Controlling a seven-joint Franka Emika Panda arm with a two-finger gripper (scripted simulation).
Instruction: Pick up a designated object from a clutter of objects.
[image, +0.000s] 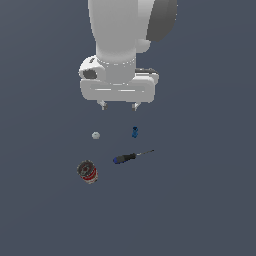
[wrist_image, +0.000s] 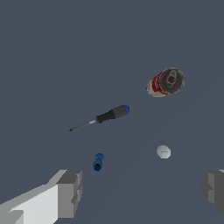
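The pincer (image: 119, 106) hangs above the surface (image: 210, 200) with its fingers (wrist_image: 70, 192) spread wide and nothing between them, so the step in hand is the approach to the designated object (image: 134, 132). That small bright-blue knobbly piece lies out in the open part of the surface, with no edge or corner in sight; in the exterior view it sits just below the fingertip on that view's right, not under the middle of the pincer. The white ball (image: 96, 135) rests off toward the exterior view's left, the screwdriver (image: 131, 157) lies nearer the camera than the blue piece, and the can (image: 87, 171) lies farther off again, well apart. To do this well, I judge the arm should first slide sideways until the blue piece sits midway between the fingers, then descend straight. The piece is short and low, so the fingertips probably need to reach almost to the surface. Closing across its narrow body should keep it from rolling, and the screwdriver's shaft seems far enough away not to be caught.
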